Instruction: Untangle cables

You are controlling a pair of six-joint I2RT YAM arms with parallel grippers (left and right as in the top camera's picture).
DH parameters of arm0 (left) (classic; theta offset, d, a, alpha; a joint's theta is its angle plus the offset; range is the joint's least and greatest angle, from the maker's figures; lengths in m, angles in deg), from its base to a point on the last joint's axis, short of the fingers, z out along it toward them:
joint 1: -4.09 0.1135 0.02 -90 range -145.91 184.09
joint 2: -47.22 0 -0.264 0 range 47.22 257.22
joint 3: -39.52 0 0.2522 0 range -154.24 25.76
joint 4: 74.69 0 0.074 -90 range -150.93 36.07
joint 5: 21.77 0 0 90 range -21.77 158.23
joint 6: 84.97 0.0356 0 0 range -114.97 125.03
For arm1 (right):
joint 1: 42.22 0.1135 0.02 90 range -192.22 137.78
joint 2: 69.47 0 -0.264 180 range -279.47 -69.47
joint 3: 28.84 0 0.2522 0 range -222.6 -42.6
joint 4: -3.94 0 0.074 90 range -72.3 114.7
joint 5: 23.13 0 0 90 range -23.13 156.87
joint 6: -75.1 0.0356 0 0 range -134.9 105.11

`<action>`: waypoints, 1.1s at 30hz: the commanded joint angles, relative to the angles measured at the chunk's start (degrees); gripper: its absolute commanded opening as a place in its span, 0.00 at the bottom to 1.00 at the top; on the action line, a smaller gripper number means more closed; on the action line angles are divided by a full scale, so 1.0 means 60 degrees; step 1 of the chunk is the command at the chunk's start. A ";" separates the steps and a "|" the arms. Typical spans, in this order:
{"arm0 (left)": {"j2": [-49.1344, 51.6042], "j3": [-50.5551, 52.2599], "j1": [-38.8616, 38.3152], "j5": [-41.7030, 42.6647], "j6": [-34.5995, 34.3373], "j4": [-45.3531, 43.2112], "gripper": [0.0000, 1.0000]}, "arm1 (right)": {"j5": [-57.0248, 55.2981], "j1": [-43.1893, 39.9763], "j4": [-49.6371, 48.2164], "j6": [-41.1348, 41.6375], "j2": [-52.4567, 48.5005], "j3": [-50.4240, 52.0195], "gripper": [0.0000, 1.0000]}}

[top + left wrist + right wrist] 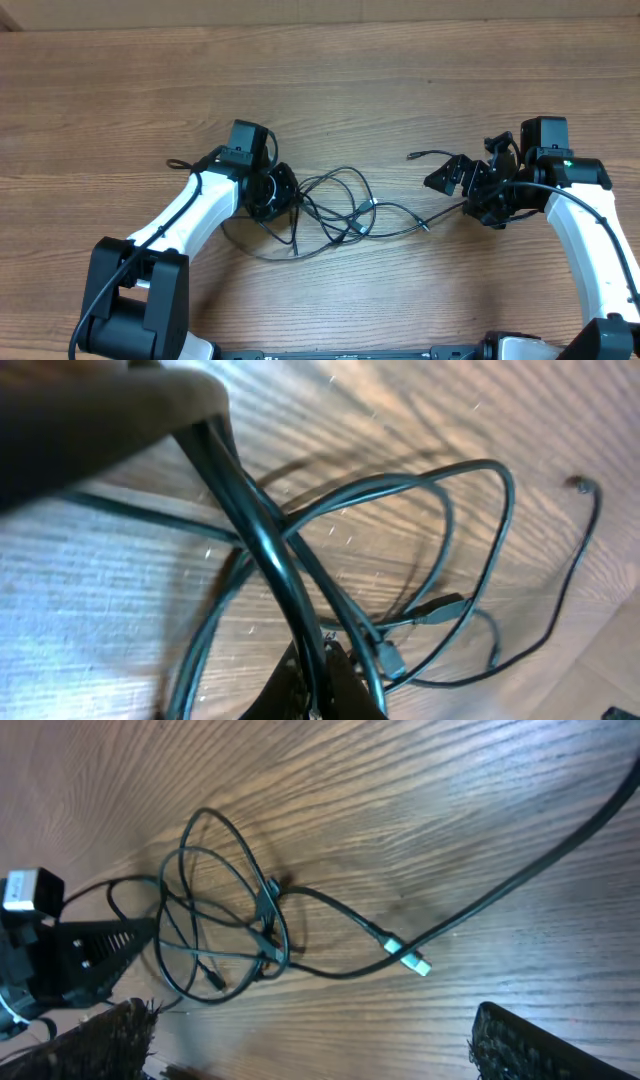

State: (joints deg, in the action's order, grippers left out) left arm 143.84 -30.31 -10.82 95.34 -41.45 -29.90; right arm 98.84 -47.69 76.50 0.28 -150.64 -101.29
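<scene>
Overhead: one tangle of cables; left hand grips it, right hand spread open.

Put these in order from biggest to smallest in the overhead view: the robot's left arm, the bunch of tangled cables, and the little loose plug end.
1. left arm: looks biggest, though it sits nearer the camera than the table, which adds to its size.
2. tangled cables: a middle-sized bunch.
3. loose plug end: clearly smallest.

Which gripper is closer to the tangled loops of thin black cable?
Left. The left gripper sits right at the tangled loops of thin black cable; the right gripper is apart, on their far side.
</scene>
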 commanded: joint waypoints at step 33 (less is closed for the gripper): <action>-0.3923 -0.2532 -0.0361 0.6098 0.8739 0.2528 0.04 | 0.5941 0.0867 -0.2776 -0.2098 0.0149 -0.0029 1.00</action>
State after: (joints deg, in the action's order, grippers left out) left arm 120.36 -44.74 -12.27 126.01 4.85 -14.71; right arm 132.15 -45.16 62.12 -13.03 -150.64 -101.29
